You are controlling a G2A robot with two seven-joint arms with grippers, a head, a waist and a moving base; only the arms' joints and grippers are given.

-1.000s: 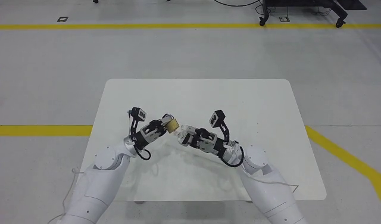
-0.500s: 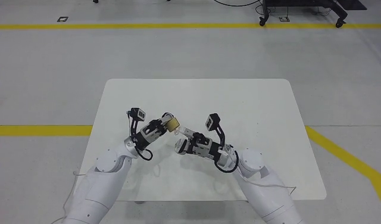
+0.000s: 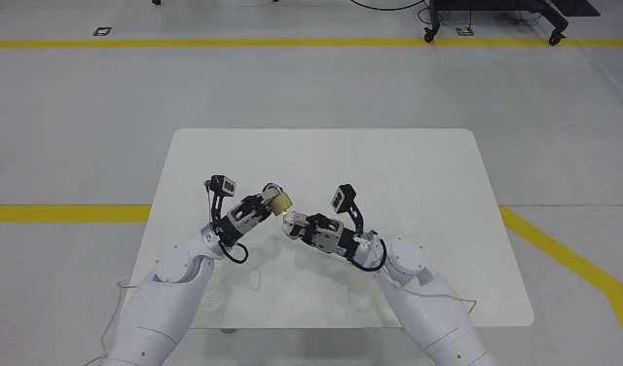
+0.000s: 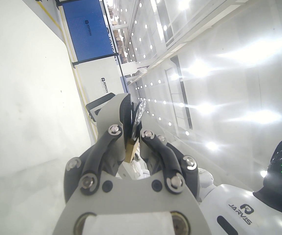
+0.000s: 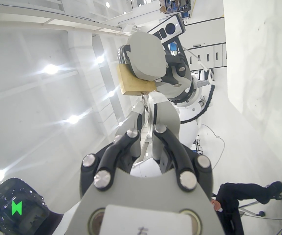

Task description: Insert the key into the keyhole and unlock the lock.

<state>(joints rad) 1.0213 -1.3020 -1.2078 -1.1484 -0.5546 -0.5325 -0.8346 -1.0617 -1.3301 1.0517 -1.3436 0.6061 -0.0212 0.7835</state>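
A brass padlock (image 3: 281, 202) with a steel shackle is held above the middle of the white table (image 3: 419, 171), and my left gripper (image 3: 271, 202) is shut on it. In the left wrist view the padlock (image 4: 131, 149) is clamped between that gripper's (image 4: 133, 123) fingers. In the right wrist view the padlock (image 5: 131, 84) hangs from a grey finger (image 5: 143, 57) of the left gripper, its underside turned towards my right gripper (image 5: 147, 113). A small silver key (image 5: 144, 100) on a ring touches that underside at the keyhole. My right gripper (image 3: 291, 225) is shut on the key, just below and right of the padlock.
Both arms meet over the table's near middle. Bare tabletop lies to the far side and to the right. The near edge (image 3: 370, 325) runs just behind the elbows.
My right arm has swung its wrist and forearm to the left, closer in under the padlock. The left gripper and padlock have stayed almost where they were.
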